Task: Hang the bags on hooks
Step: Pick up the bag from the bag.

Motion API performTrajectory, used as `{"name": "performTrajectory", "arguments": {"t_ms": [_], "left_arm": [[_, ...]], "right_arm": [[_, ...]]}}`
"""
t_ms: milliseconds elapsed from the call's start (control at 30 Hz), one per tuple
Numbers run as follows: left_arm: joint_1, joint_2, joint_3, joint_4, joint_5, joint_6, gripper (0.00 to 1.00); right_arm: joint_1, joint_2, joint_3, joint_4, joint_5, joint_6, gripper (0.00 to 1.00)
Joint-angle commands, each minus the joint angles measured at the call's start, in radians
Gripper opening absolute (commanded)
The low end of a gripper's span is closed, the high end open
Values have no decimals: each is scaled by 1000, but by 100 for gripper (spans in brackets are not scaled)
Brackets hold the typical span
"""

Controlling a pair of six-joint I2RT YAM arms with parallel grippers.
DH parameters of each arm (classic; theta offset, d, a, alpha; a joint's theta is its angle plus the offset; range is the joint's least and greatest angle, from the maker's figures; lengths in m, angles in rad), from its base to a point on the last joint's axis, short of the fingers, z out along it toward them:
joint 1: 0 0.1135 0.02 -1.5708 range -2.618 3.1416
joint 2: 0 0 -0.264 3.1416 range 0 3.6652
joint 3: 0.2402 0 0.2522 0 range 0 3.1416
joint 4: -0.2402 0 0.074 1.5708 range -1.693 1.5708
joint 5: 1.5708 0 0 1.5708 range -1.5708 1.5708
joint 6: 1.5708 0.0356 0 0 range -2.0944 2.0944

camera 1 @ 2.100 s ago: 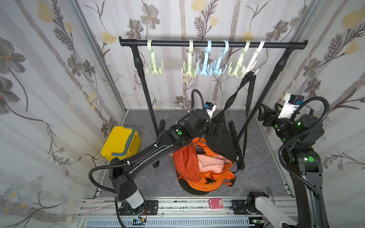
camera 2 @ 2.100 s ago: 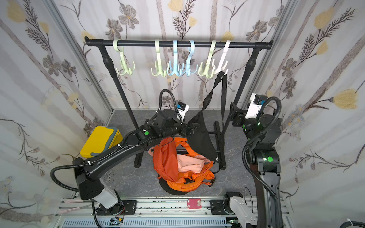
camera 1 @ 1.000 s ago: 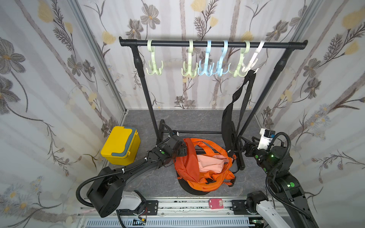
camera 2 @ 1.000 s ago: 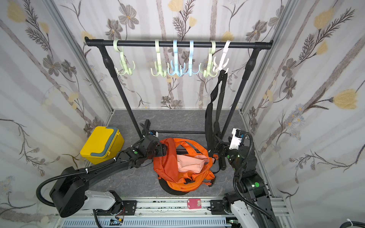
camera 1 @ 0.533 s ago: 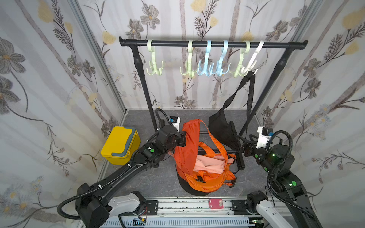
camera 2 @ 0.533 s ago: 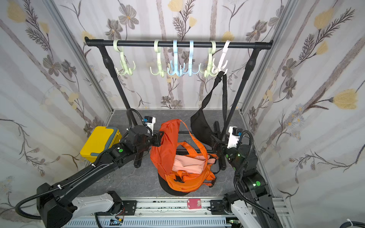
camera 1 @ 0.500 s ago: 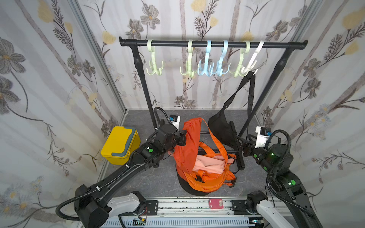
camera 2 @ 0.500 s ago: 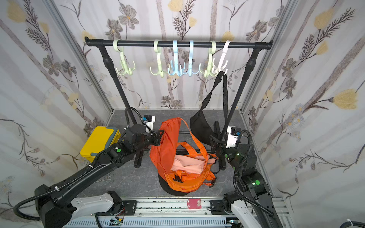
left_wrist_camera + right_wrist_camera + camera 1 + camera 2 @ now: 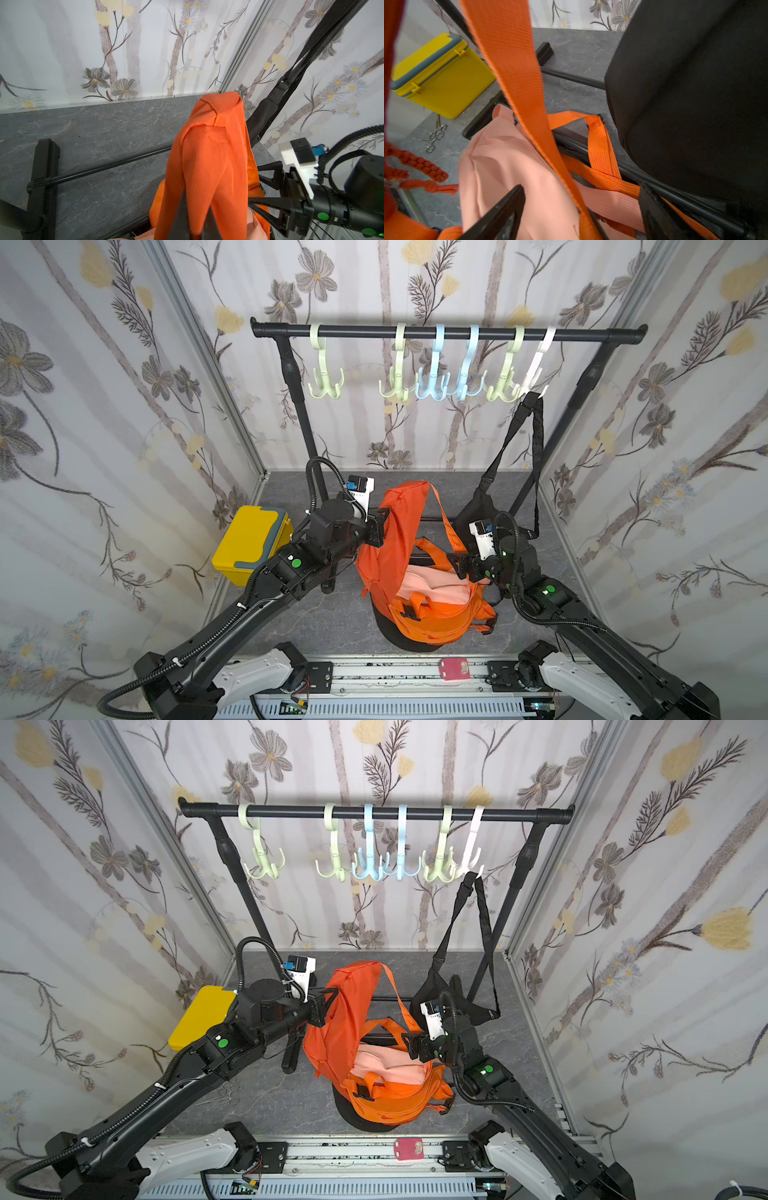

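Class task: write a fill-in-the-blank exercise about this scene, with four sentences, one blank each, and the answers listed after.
1. The left hand is shut on the ____ backpack.
2. The black bag hangs by its strap from the hook whose colour is ____.
3. The jaws of the right hand are ____.
4. The box on the floor is ____.

Missing words: orange; white; open; yellow.
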Motion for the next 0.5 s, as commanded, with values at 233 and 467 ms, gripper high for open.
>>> {"name": "performTrajectory", "arguments": {"t_ms": [233,467], "left_arm": [[0,-75,-56,34,-64,-11,0],[7,-241,-110,184,-17,-11,0]], "right_arm": [[4,-97,-18,91,-56,93,0],[0,-377,158,-21,13,93,0]]}}
